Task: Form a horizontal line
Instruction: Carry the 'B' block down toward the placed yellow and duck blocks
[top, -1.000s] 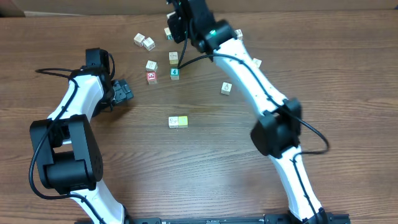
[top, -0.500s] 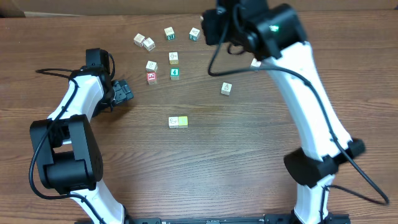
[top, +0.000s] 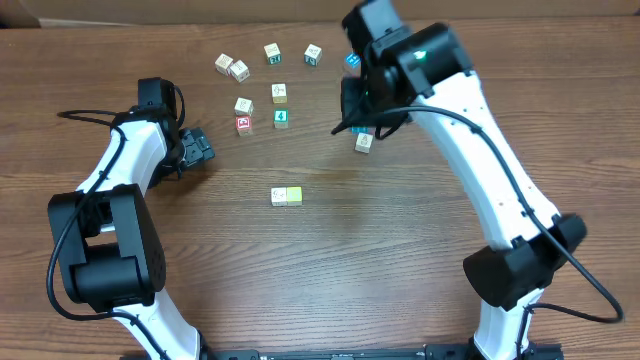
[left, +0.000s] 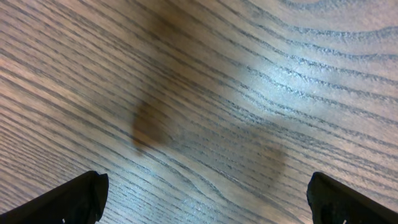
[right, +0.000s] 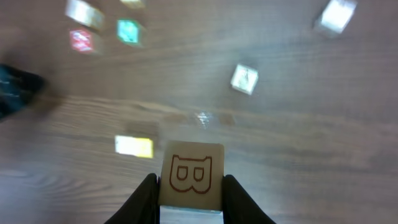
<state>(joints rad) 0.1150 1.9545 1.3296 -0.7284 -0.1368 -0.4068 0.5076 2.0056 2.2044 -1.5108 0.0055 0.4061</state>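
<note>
Two cubes lie side by side in the middle of the table, one white (top: 279, 196) and one pale yellow (top: 294, 196); the wrist view blurs them into a pale patch (right: 134, 146). My right gripper (top: 360, 112) hangs behind and to the right of them. It is shut on a pale cube (right: 190, 174) with a red B on its face and a blue lower edge. A blue cube (top: 352, 62) sits behind the gripper. A red-faced cube (top: 243, 124) lies at the left of the cluster. My left gripper (top: 198, 148) stands open over bare wood (left: 208, 205).
Loose cubes lie at the back: two white ones (top: 232, 67), a green one (top: 281, 118), and several pale ones around (top: 279, 92). One pale cube (top: 364, 142) sits just in front of the right gripper. The table's far edge (top: 150, 24) runs along the top.
The right arm swung from the back left across the cubes to the right, then came forward toward the middle with the B cube in its jaws. The left arm has not moved.
</note>
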